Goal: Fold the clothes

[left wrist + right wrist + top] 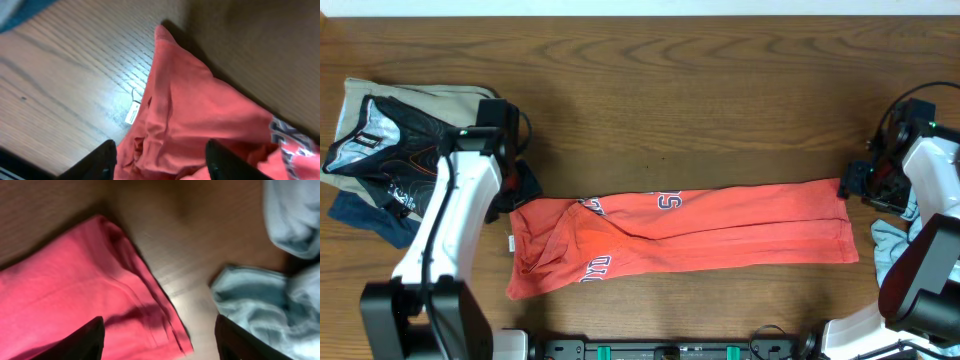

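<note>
Across the middle of the wooden table (720,100), seen from above, the coral-red T-shirt (720,235) lies folded into a long band. The left gripper (523,186) is at its collar end and the right gripper (853,182) at the other.

From the left wrist, the fingers (97,162) stand apart above the rumpled red cloth, and a white tag (132,112) lies on the wood.

From the right wrist, the fingers (82,342) are spread wide over the hem corner, with a pale grey-blue shirt (265,310) near it.
</note>
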Robot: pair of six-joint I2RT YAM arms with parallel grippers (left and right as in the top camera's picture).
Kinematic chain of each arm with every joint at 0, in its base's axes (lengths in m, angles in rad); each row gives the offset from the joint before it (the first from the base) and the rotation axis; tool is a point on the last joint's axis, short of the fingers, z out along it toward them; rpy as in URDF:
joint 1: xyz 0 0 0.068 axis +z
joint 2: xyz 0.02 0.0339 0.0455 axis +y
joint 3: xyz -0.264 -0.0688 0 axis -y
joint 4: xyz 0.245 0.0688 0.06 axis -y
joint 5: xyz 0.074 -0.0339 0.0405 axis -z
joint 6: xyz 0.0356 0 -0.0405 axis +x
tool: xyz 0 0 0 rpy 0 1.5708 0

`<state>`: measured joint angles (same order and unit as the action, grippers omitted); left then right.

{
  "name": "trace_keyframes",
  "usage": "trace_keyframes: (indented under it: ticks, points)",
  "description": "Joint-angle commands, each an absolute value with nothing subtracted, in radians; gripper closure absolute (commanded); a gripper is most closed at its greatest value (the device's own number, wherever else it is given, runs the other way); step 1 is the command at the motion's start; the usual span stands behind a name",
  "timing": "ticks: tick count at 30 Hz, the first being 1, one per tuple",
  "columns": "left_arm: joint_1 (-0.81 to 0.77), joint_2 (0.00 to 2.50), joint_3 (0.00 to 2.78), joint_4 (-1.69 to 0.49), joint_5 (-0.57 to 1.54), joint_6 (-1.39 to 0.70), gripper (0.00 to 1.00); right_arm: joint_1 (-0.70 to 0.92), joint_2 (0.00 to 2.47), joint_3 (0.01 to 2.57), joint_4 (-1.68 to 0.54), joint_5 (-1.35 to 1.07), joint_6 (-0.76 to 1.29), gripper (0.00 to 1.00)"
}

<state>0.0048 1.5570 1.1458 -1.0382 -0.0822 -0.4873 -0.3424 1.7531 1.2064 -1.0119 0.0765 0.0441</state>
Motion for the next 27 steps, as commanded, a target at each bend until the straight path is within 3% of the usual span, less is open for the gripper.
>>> trace_keyframes:
  ticks: [1,8,17,18,19,21,27]
  points:
    - [0.006,1.509,1.161,-1.06,-0.095,-0.48,0.36,-0.354,1.753,1.155,-0.968,0.025,-0.081,0.3]
    - [0.006,1.503,1.161,-1.076,-0.095,-0.48,0.35,-0.355,1.753,1.049,-0.869,0.012,-0.092,0.31]
    - [0.006,1.503,1.16,-1.076,-0.095,-0.48,0.35,-0.355,1.753,0.902,-0.753,-0.064,-0.189,0.41]
    - [0.006,1.503,1.16,-1.076,-0.095,-0.48,0.35,-0.355,1.753,0.901,-0.753,-0.064,-0.189,0.46]
    - [0.006,1.503,1.16,-1.076,-0.095,-0.48,0.35,-0.355,1.753,0.901,-0.753,-0.064,-0.189,0.58]
    - [0.006,1.503,1.16,-1.077,-0.095,-0.48,0.34,-0.355,1.752,0.905,-0.753,-0.064,-0.188,0.99]
    - [0.006,1.503,1.16,-1.081,-0.095,-0.48,0.35,-0.355,1.752,1.003,-0.807,-0.064,-0.118,0.99]
